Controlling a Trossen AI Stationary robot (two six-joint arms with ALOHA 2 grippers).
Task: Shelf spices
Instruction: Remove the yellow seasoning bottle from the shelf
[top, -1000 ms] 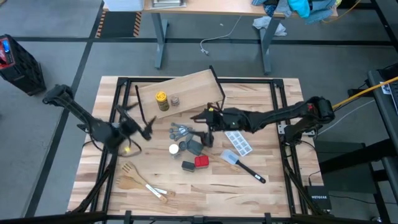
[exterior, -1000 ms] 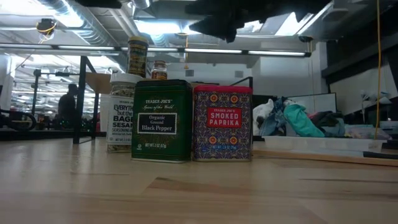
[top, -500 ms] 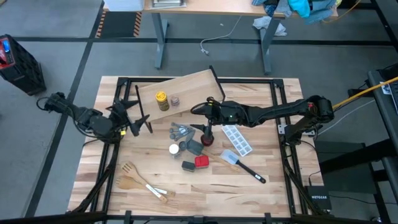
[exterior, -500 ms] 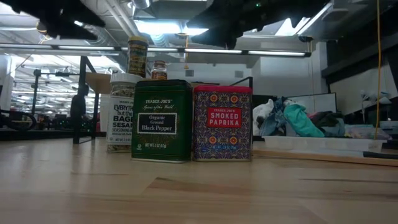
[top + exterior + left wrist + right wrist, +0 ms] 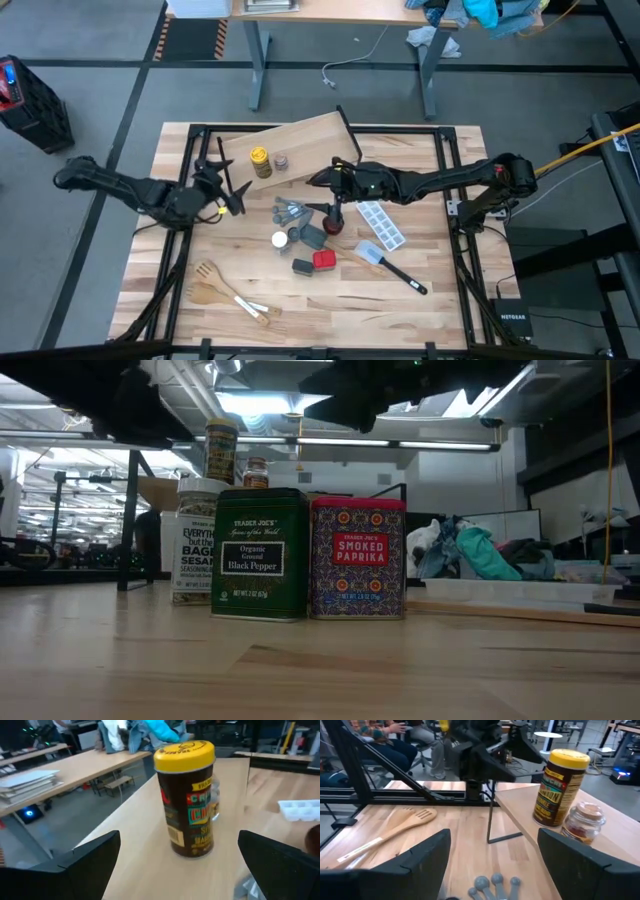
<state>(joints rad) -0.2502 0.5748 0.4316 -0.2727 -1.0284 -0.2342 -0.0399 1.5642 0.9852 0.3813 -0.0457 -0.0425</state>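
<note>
On the shelf [image 5: 290, 147] the yellow jar [image 5: 260, 160] and tiny jar [image 5: 282, 160] are standing. Near its front, the white jar [image 5: 279, 239] and both tins [image 5: 313, 263] are sitting on the table [image 5: 330, 300]. Both grippers, left [image 5: 228, 195] and right [image 5: 320, 181], are hanging open beside the shelf. People are sitting in the room behind.

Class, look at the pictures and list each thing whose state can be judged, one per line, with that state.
Shelf: standing on the table, holding two jars.
Yellow-capped jar: upright on the shelf, capped.
Tiny jar: upright on the shelf, beside it.
White-capped jar: upright on the table, unshelved.
Red tin: upright, lidded, on the table.
Dark tin: upright beside the red tin.
Left claw: open, empty.
Right claw: open, empty.
</note>
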